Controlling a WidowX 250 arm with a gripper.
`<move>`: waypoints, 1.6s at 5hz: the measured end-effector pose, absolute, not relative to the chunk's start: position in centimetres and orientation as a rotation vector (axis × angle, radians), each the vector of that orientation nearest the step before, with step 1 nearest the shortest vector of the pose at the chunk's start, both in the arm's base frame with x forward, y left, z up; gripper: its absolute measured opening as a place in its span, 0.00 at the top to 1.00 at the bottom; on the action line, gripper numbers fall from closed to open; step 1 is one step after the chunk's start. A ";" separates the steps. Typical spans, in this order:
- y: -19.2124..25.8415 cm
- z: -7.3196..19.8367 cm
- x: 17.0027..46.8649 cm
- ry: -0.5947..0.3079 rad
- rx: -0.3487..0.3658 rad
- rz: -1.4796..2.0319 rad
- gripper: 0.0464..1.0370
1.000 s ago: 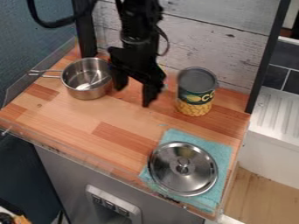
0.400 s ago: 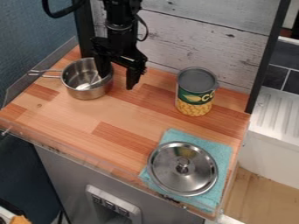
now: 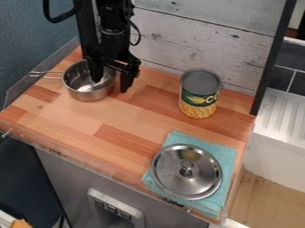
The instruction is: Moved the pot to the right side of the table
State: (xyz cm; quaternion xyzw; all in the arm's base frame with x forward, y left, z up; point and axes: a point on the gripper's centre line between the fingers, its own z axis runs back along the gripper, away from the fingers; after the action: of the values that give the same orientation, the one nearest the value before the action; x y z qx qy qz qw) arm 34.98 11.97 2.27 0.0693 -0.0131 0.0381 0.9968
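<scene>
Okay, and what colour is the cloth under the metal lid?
Light teal cloth, clear in the camera view.

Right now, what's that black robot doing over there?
The robot has its pincer open at the rim of the metal pot, one finger toward the inside and the other outside. It may be about to grab it. The pot sits on the left of the table; a can and a lid on a cloth are further right.

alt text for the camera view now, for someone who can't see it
An open black gripper hangs at a steel pot on the left of a wooden table, one finger over the pot's inside, the other outside its wall. To the right stands a can; nearer the camera, a steel lid lies on a teal cloth.
</scene>
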 end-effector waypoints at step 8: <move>5.6 7.5 31.5 -0.175 0.147 0.010 0.96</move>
State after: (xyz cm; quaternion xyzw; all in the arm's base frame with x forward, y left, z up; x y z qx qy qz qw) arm 31.53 5.64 7.54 0.0731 -0.0872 0.0048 0.9935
